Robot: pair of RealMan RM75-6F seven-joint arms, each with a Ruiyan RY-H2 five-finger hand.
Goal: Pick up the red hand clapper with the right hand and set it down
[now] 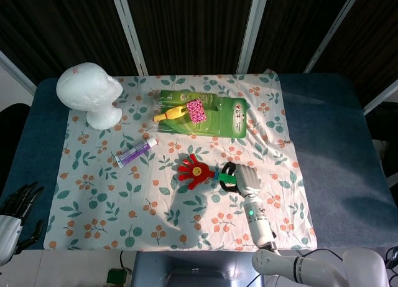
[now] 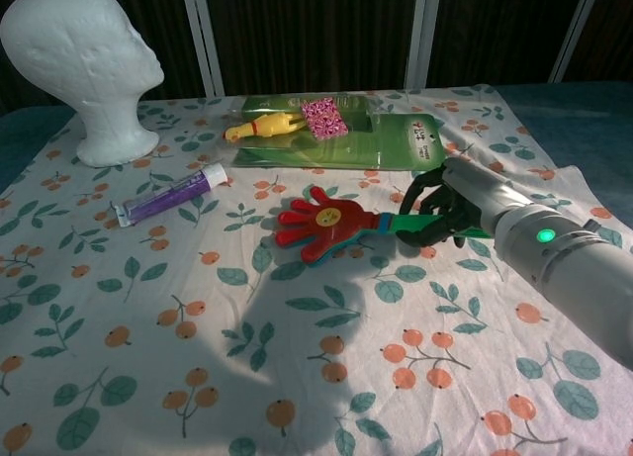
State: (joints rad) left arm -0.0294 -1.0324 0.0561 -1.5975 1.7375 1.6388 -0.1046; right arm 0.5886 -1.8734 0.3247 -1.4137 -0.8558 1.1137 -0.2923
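Gripping stage, by the look of it: right hand (image 2: 445, 211) has its dark fingers (image 2: 423, 194) curled around the green handle of the red hand clapper (image 2: 324, 226), which lies flat on the floral cloth (image 2: 148, 308) near mid-table, red palm end pointing toward the robot's left. Chest view shows no gap between the red head and the cloth, so I judge the lift not yet begun; how firmly the handle is clamped cannot be confirmed from either view. Left hand (image 1: 17, 203) sits at the near-left table (image 1: 329, 144) edge, fingers apart, holding nothing, well apart from the work. Other items: foam head (image 2: 84, 60) far left, purple tube (image 2: 168, 196) between head and clapper, green package (image 2: 386, 144) with a yellow toy (image 2: 262, 128) and pink square (image 2: 323, 117) on it, just beyond the clapper. Next move calls for a straight upward lift with the handle kept secure, since the head end may droop, then lowering onto bare cloth short of the green package.
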